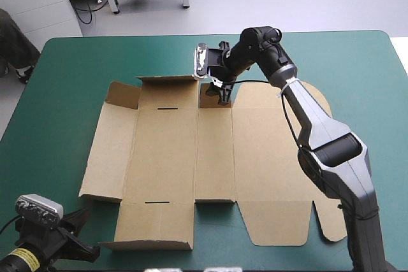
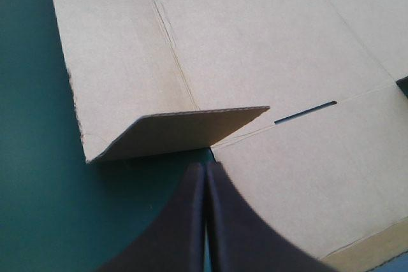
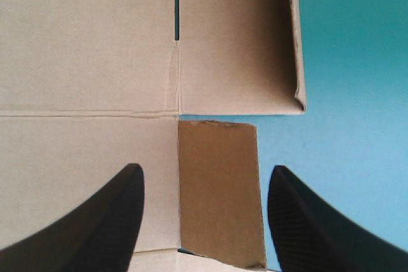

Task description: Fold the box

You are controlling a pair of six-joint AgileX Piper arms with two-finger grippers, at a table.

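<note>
The brown box [image 1: 210, 157] lies as a cut sheet on the teal-green cover, mostly flat, with its far left flaps [image 1: 123, 93] tilted up. My right gripper [image 1: 223, 92] hovers open at the sheet's far edge. In the right wrist view its fingers [image 3: 205, 170] stand apart over a small brown flap [image 3: 220, 189], near a narrow slot [image 3: 176, 4]. My left gripper [image 1: 81, 222] sits off the sheet's near left corner. Its fingers [image 2: 205, 169] are shut, holding nothing, and point at a small raised flap [image 2: 178, 133] beside another slot [image 2: 305, 111].
Rounded lid tabs [image 1: 280, 224] lie flat at the sheet's near right, by the right arm's base. Bare teal-green cover [image 1: 57, 125] borders the sheet on the left, and a wider strip [image 1: 363, 74] on the far right.
</note>
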